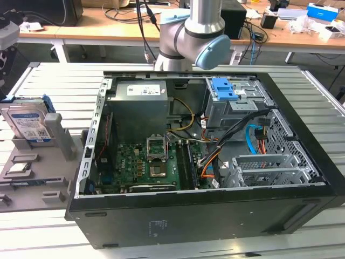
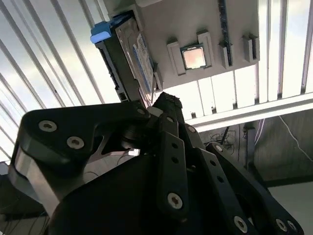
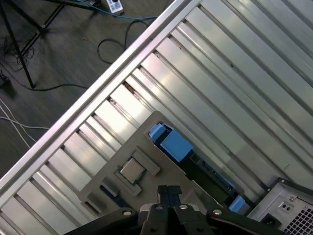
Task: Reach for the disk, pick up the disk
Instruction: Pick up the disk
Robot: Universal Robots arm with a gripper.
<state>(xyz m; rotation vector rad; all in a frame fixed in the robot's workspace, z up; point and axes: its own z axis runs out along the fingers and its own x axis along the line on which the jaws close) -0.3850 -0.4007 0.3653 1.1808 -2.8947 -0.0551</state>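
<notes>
- Table (image 1: 48,75) made of silver slats holds everything.
- Computer case (image 1: 205,216) lies open in the middle of the table.
- Robot arm (image 1: 188,32) comes in at twelve o'clock from the case in the exterior view.
- Gray tray (image 1: 54,186) sits at nine o'clock from the case, just beside it.
- Gripper (image 3: 165,193) hangs over the tray in both wrist views (image 2: 166,100). Its fingers are pressed together with nothing between them, and it is not touching the disk.
- Disk (image 1: 29,127) stands on its edge in a slot at the tray's eleven o'clock end. Both wrist views show it too (image 2: 124,63) (image 3: 210,169), with blue plastic along its edge.
- Chip (image 1: 19,168) lies flat in a little pocket at six o'clock from the disk, near it.
- What could go wrong, I think:
  - With the fingers closed like this, the gripper could bump the thin top edge and knock the disk crooked in its slot.
  - The metal sides look smooth, so a weak or off-middle squeeze could let the disk slip or tip.
  - Coming down a bit too far to one side could make the fingers hit the tray wall or the chip.
</notes>
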